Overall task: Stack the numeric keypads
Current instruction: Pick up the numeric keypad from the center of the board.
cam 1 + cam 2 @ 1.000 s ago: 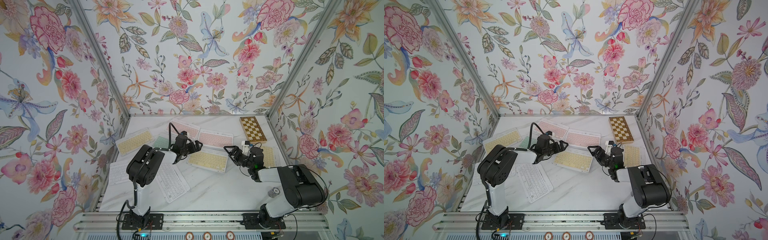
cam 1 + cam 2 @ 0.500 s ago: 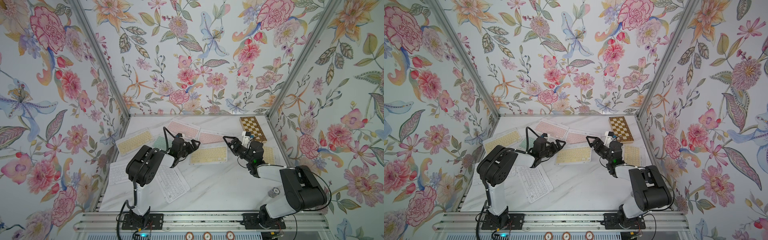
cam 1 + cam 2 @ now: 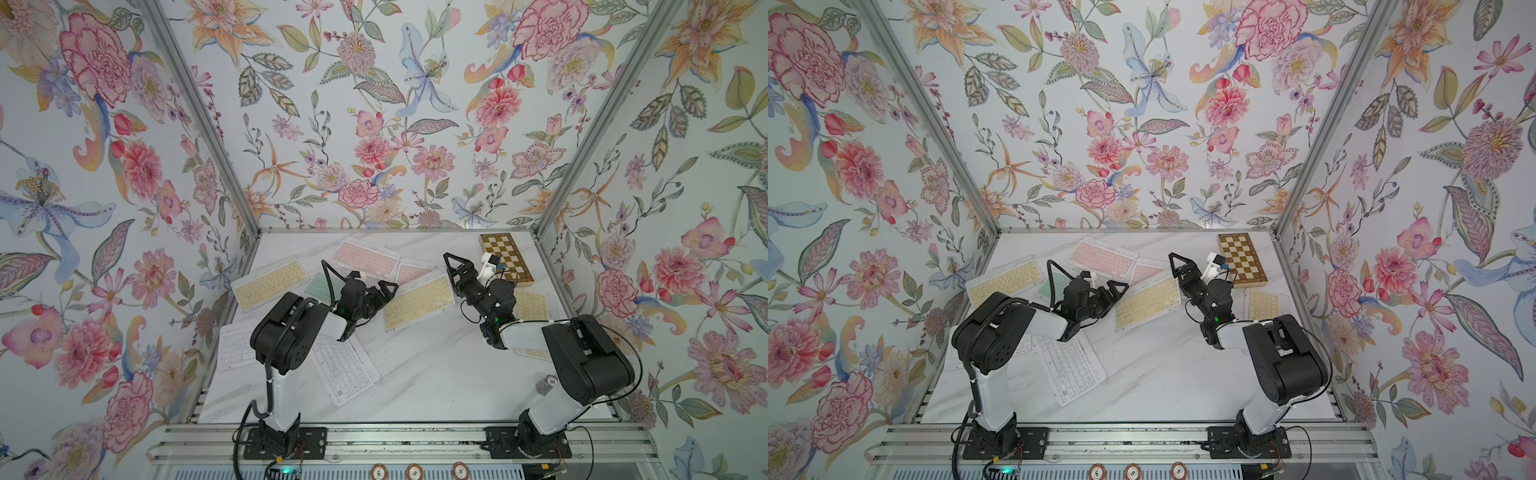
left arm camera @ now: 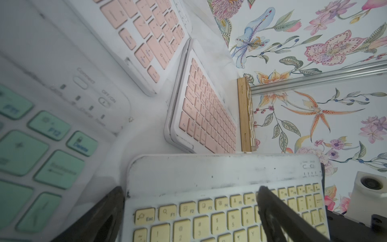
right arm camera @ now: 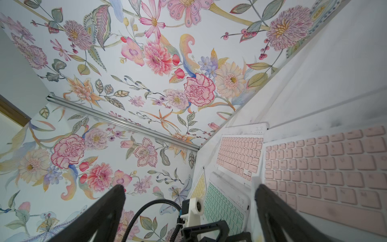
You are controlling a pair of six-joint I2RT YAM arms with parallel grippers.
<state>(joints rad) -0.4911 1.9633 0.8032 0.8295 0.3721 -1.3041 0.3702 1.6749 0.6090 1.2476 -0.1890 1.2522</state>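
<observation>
Well, we are by the yellow keypad [image 3: 417, 301], probably light, stiff and slippery, at its short edge with our left tool [image 3: 388, 291] open; our right tool [image 3: 455, 264] is hanging wide, empty.

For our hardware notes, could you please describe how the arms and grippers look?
The left arm and right arm have bulky black joints and white links. The left gripper and right gripper have black triangular fingers, white camera mounts. Cables are black; wrist lights green.
</observation>
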